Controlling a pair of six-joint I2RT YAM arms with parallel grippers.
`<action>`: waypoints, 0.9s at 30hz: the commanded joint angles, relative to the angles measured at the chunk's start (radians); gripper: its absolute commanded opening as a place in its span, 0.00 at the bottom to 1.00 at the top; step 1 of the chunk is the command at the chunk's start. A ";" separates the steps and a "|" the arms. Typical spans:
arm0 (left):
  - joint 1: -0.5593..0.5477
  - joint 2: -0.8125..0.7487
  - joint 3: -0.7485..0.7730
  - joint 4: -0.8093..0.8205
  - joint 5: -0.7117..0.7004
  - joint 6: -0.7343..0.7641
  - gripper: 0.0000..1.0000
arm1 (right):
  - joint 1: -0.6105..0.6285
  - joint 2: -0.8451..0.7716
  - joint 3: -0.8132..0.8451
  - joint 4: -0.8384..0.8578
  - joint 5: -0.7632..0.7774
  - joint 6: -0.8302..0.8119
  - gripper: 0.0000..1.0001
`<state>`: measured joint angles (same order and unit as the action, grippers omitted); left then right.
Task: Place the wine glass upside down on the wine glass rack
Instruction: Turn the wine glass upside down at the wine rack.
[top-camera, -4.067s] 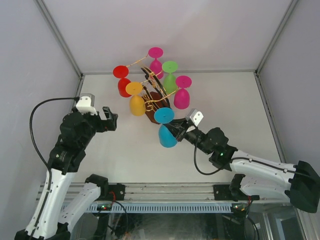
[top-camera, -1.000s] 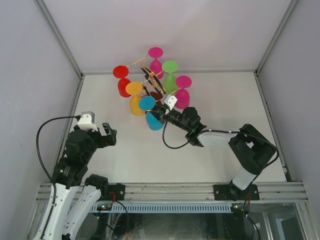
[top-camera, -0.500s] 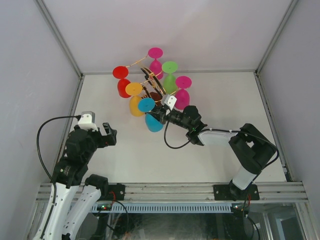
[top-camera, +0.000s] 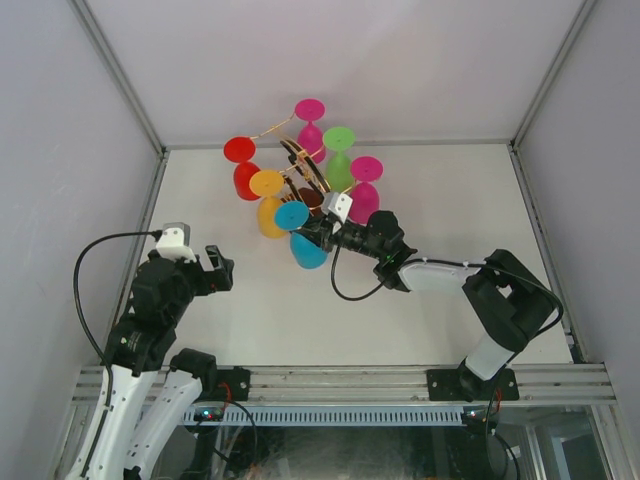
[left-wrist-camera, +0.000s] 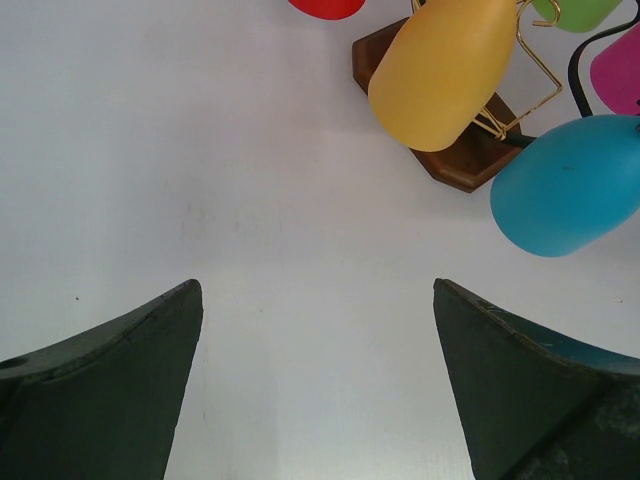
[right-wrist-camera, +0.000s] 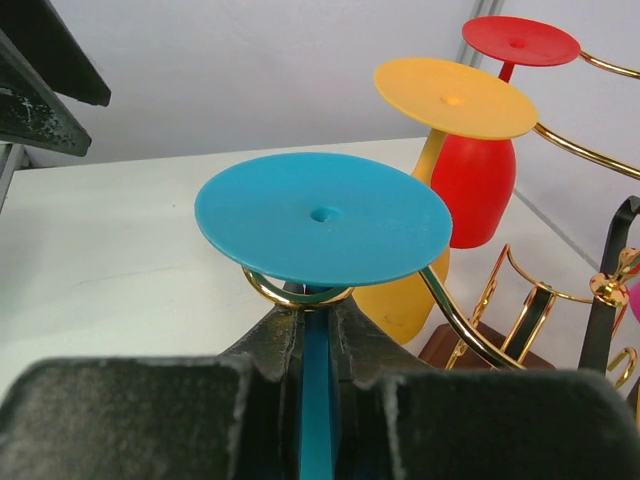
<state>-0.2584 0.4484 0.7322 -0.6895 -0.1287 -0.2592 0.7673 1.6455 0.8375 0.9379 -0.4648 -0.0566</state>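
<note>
One blue glass (right-wrist-camera: 323, 218): upside down at the rack's near side, a gold curl ringing its stem just under the foot.
Right gripper (right-wrist-camera: 315, 320): we pinch that stem, jaws narrow.
Rack (top-camera: 312, 197): far middle of the table (top-camera: 250, 310); yellow glass (right-wrist-camera: 455, 98) just beside the blue, red glass (right-wrist-camera: 478, 185) behind.
Left gripper (left-wrist-camera: 315, 330): ours stands wide, well apart, near left.
</note>
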 joint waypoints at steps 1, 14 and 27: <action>0.004 0.006 -0.025 0.047 -0.007 0.017 1.00 | 0.013 -0.028 0.029 -0.028 -0.058 0.021 0.00; 0.005 0.010 -0.027 0.047 -0.011 0.017 1.00 | 0.080 0.093 0.032 0.236 0.124 0.057 0.00; 0.005 0.016 -0.027 0.048 -0.011 0.018 1.00 | 0.113 0.115 -0.030 0.430 0.241 0.075 0.00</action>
<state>-0.2584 0.4549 0.7322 -0.6891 -0.1287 -0.2592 0.8700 1.7866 0.8230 1.2518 -0.2653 0.0002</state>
